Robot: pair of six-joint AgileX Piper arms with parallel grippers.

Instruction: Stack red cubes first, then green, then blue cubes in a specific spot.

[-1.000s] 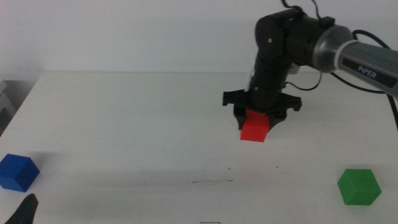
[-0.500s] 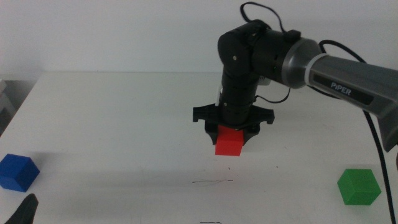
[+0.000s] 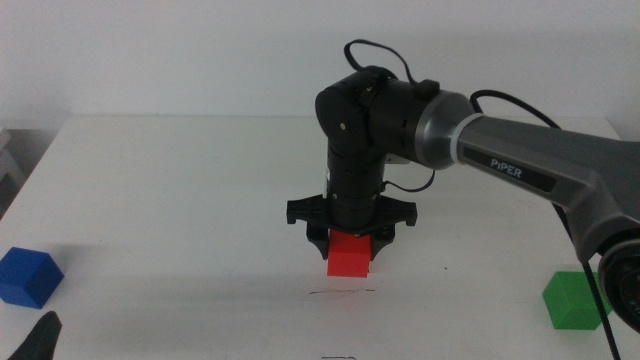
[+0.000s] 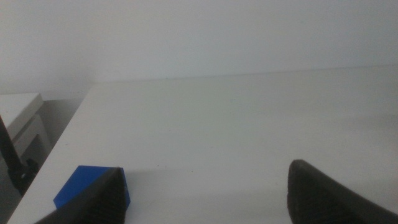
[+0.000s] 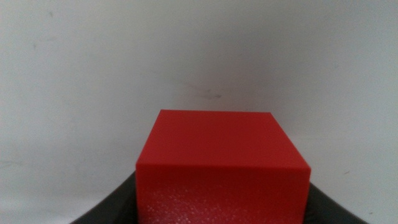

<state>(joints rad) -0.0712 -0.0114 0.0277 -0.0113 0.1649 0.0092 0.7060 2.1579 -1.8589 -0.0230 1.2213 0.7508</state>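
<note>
My right gripper (image 3: 349, 243) is shut on the red cube (image 3: 350, 254) and holds it just above the white table, a little behind the faint scribbled line (image 3: 341, 292). The red cube (image 5: 222, 163) fills the right wrist view, with the line (image 5: 202, 92) faint beyond it. The blue cube (image 3: 28, 276) rests at the table's front left and shows in the left wrist view (image 4: 93, 186). The green cube (image 3: 576, 299) rests at the front right. My left gripper (image 3: 38, 342) waits at the bottom left edge; its open jaws are wide apart and empty.
The white table (image 3: 180, 190) ends at a far edge against a pale wall. A grey-white object (image 3: 10, 150) stands beyond the table's left edge. The right arm's cable (image 3: 385, 55) loops above its wrist.
My right gripper has carried the red cube to the left and toward the front, from right of centre to just behind the scribbled line. The left arm, blue cube and green cube have not moved.
</note>
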